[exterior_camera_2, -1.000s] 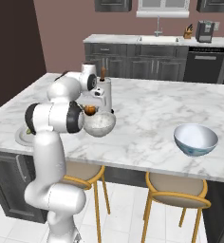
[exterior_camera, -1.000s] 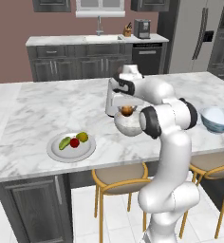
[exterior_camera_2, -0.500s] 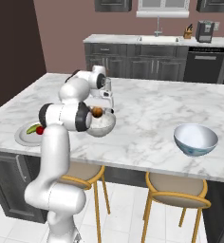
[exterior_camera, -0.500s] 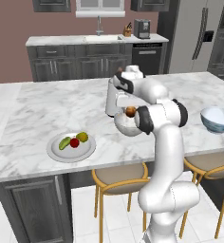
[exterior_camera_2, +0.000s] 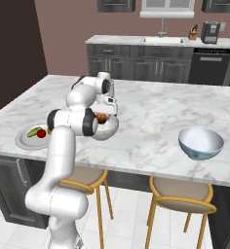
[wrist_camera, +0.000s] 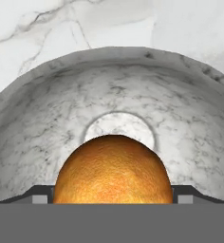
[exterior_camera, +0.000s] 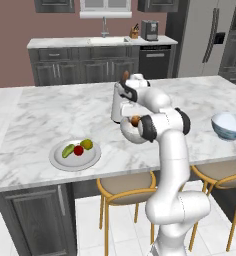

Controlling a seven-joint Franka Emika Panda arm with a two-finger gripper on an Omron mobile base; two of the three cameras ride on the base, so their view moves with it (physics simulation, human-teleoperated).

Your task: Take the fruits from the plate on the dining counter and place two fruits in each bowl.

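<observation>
Clamping the orange-brown fruit (wrist_camera: 113, 171) between them, the fingers (wrist_camera: 40, 195) press against its two sides, and it fills the whole gap. Directly beneath them lies the hollow of the speckled bowl (wrist_camera: 47, 123), with its pale round bottom showing just past the fruit. Over the last second the fingers have stayed as far apart as they were, and the fruit has sunk clearly toward the bowl. The real change is in the arm, which has reached forward and down, taking the hand farther over the bowl. I judge that the carry is finished and only the release is left, so this would be the first of the four fruits delivered. Off to the left of the fingers, well apart from the bowl, the plate (exterior_camera: 60, 161) holds the same three as before: the green fruit (exterior_camera: 68, 150), the red fruit (exterior_camera: 78, 150) and the yellow-green fruit (exterior_camera: 87, 144), lying close together. Far to the right of the fingers the blue bowl (exterior_camera: 230, 131) stands on the same table (exterior_camera: 40, 115), with nothing visible inside it. No brand, label or writing can be read on any of these, nor on the appliances along the back wall.
</observation>
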